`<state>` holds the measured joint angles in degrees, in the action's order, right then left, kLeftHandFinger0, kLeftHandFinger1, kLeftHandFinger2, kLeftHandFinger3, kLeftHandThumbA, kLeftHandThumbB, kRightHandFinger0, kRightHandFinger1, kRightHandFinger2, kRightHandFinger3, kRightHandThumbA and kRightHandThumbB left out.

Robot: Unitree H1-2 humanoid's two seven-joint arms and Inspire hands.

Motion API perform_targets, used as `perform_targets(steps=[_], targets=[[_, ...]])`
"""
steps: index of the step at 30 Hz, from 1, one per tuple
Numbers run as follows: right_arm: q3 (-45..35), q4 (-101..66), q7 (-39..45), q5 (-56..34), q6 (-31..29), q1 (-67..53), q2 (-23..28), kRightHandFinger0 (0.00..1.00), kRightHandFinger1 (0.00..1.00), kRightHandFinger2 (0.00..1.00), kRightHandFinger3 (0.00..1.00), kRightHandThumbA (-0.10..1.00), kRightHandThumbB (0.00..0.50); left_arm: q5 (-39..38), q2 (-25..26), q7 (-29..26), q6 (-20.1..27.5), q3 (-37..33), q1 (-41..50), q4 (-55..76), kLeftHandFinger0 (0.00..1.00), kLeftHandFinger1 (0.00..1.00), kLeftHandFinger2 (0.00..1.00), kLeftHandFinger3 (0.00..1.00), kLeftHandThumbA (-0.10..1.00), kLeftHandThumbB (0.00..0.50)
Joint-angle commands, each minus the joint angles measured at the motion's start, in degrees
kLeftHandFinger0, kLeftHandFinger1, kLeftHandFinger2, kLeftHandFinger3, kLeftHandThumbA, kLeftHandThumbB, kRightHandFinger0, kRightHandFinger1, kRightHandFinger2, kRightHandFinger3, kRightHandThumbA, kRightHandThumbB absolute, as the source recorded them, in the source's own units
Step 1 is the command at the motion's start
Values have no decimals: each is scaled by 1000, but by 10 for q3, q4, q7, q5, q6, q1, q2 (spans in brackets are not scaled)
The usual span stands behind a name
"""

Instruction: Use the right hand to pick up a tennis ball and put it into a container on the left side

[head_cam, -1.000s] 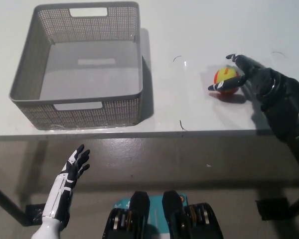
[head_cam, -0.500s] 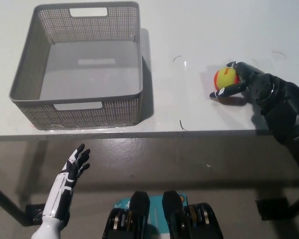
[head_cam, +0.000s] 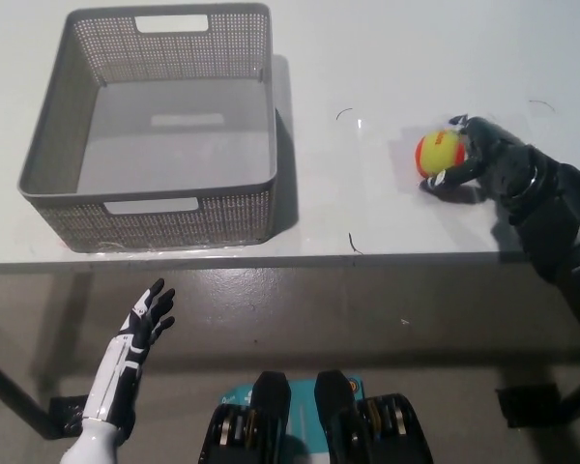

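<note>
White counter (head_cam: 387,58), grey mesh basket (head_cam: 155,208) at its left, empty inside. Yellow-and-red ball (head_cam: 438,153) sits on the counter well to the right of the basket, black right hand (head_cam: 478,159) wrapped around its right side, fingers curled on it. White left hand (head_cam: 145,324) hangs below the counter edge, lower left, fingers spread, holding nothing.

White left hand (head_cam: 145,321), dark-fingered; glossy black right hand (head_cam: 485,155).
</note>
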<state>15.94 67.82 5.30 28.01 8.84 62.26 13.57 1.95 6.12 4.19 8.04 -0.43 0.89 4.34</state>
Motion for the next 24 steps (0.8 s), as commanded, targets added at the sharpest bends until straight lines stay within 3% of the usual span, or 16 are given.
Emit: perform_targets(steps=[1, 3, 4, 5, 6, 7, 10, 13, 15, 17, 23, 24], targets=[[-39, 3, -131, -36, -84, 24, -3, 4, 25, 125, 279, 564, 92, 8, 7, 1, 8, -2, -11, 7, 1000, 1000, 1000, 1000, 1000, 86], [-46, 3, -151, -37, -105, 20, -5, 0, 0, 17, 139, 587, 8, 10, 7, 0, 10, -2, -14, 5, 1000, 1000, 1000, 1000, 1000, 97], [-53, 5, -156, -43, -114, 19, -7, 0, 0, 1, 109, 587, 0, 9, 7, 1, 7, -2, -14, 6, 1000, 1000, 1000, 1000, 1000, 104], [-56, 8, -160, -45, -119, 19, -7, 0, 1, 16, 124, 583, 0, 8, 8, 2, 4, -2, -15, 7, 1000, 1000, 1000, 1000, 1000, 111], [-57, 9, -163, -44, -123, 18, -7, 0, 84, 76, 147, 579, 0, 8, 8, 2, 2, -2, -15, 8, 1000, 1000, 1000, 1000, 1000, 112], [-58, 9, -164, -45, -126, 18, -7, 0, 101, 85, 126, 573, 0, 11, 8, 2, 0, -2, -14, 10, 1000, 1000, 1000, 1000, 1000, 112], [-65, 15, -170, -52, -132, 19, -7, 0, 94, 121, 160, 545, 0, 12, 7, 2, -5, -2, -15, 15, 1000, 1000, 1000, 1000, 1000, 107], [-71, 20, -178, -55, -135, 21, -7, 0, 167, 360, 232, 547, 0, 17, 7, 0, -1, -2, -16, 14, 1000, 1000, 1000, 1000, 1000, 100], [-73, 22, -181, -58, -135, 23, -7, 0, 190, 455, 250, 544, 0, 17, 8, 1, 3, -2, -18, 10, 1000, 1000, 1000, 1000, 1000, 95], [-75, 24, -185, -62, -139, 24, -7, 0, 261, 603, 336, 547, 0, 19, 8, -1, 12, -1, -20, 6, 1000, 1000, 1000, 1000, 1000, 82], [-92, -5, -178, -82, -149, 28, -13, 0, 189, 544, 458, 545, 0, 20, 9, 0, 7, -1, -19, 9, 1000, 1000, 1000, 1000, 1000, 93], [-96, -20, -173, -87, -154, 29, -16, 0, 103, 443, 429, 560, 0, 20, 8, -1, 9, 0, -20, 6, 1000, 1000, 1000, 1000, 1000, 95]])
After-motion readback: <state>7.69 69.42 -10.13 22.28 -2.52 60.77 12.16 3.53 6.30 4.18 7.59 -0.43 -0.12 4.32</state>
